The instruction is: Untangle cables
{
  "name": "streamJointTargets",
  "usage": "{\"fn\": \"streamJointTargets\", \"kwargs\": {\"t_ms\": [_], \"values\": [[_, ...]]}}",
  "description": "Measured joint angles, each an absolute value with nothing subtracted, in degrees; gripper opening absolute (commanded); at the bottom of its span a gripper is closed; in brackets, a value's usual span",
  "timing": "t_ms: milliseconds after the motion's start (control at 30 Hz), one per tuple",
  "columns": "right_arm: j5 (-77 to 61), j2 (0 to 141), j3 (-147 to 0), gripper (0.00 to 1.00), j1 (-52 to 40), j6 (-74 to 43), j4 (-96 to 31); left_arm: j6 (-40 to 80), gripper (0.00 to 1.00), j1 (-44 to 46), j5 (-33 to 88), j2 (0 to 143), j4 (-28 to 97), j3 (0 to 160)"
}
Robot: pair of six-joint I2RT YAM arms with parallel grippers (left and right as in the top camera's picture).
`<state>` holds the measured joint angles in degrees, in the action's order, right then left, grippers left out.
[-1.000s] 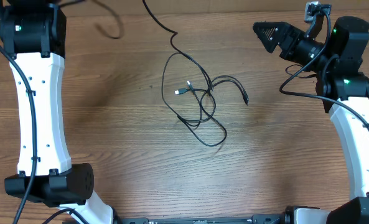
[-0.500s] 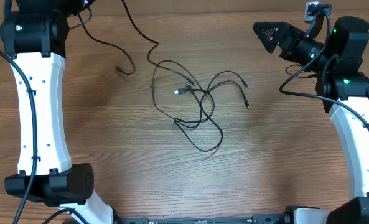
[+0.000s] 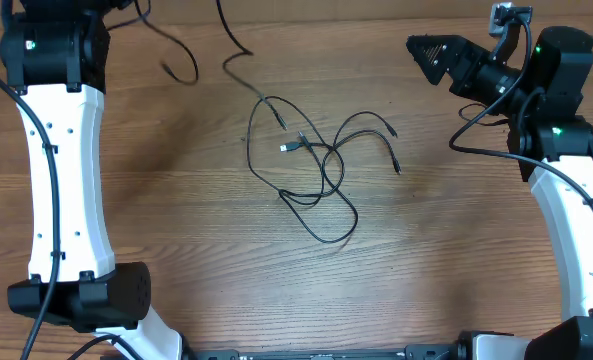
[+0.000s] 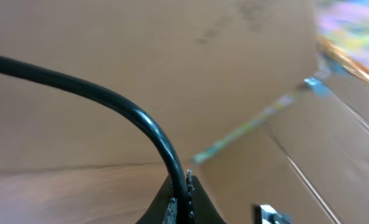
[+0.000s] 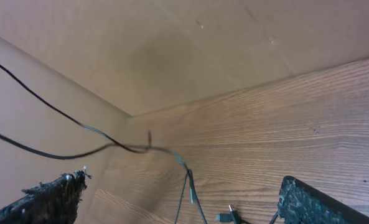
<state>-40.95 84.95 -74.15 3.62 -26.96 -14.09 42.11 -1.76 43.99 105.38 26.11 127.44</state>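
Several thin black cables (image 3: 321,165) lie tangled in loops on the middle of the wooden table, with a silver-tipped plug (image 3: 288,147) and a dark plug (image 3: 396,166) showing. One strand (image 3: 238,55) runs up from the tangle and out past the top edge. My left gripper (image 4: 181,186) is shut on a black cable (image 4: 109,99) and lifted; it is out of the overhead view. My right gripper (image 3: 423,50) hangs open at the far right, off to the right of the tangle and holding nothing. In the right wrist view the cables (image 5: 187,180) lie between its wide fingers (image 5: 53,199).
The left arm (image 3: 61,150) stretches along the table's left side and the right arm (image 3: 566,200) along the right. A cardboard wall (image 5: 203,50) stands behind the table's far edge. Thicker black robot cables (image 3: 476,120) hang beside the right arm.
The strand leading out at the top has swung left and back, and its loose end near the left arm has moved down. The tangle slid slightly left. The right arm has stayed still.
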Motion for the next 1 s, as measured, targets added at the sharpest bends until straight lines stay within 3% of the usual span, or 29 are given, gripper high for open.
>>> {"fn": "streamJointTargets", "kwargs": {"t_ms": [167, 433, 1000], "values": [[-42.5, 84.9, -74.1, 1.0, 3.6, -26.6, -10.0, 41.9, 0.04, -1.6, 53.7, 105.4, 22.8, 127.4], [-59.2, 85.2, -74.1, 1.0, 3.6, -19.7, 8.3, 38.2, 0.04, 1.3, 59.0, 105.4, 28.2, 127.4], [-66.0, 85.2, -74.1, 1.0, -1.0, -16.4, 15.4, 32.5, 0.04, 17.4, 44.5, 105.4, 30.2, 127.4]]}}
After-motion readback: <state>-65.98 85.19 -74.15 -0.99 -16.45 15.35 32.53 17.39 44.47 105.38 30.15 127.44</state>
